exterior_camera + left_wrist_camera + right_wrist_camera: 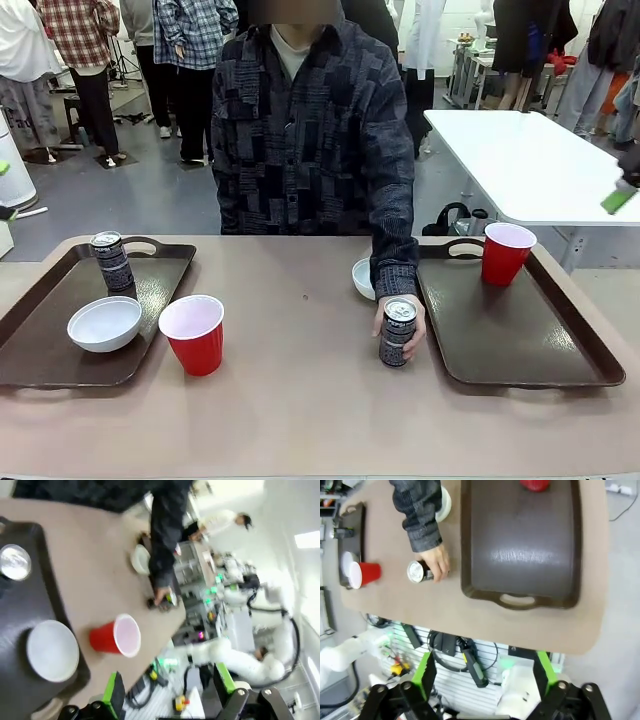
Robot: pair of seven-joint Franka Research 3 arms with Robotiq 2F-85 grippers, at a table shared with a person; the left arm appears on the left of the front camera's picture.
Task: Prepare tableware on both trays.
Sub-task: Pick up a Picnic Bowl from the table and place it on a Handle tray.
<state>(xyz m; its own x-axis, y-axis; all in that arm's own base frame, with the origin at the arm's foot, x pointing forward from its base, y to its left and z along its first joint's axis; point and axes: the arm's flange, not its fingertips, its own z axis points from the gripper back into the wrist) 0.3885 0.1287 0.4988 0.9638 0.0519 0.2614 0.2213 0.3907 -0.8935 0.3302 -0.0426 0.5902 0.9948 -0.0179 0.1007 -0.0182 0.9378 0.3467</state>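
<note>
Left gripper hangs high off the near-left side of the tan table, green pads spread wide, nothing between them. Right gripper is up above the table's near-right edge, jaws just as wide apart and gripping nothing.

Down on the table, the left large dark brown plastic tray carries two pieces. A slim dark drink can with a silver top stands upright near its far edge, close to the cut-out handle. A small round white bowl sits towards the tray's near-right corner. Just off that tray's right edge, on the bare table, a red plastic cup with a white inside stands upright, apart from the rim.

Over to the middle: the person across the table reaches in with a dark patterned sleeve, and the person's hand wraps around a second slim dark can with a silver top. That can stands upright on the table just beside the left edge of the right dark brown plastic tray. Behind the sleeve, a second small white bowl rests on the table near that tray's far-left corner, partly hidden by the arm.

On the right tray itself, a second red plastic cup stands upright at the far edge beside the handle.
</note>
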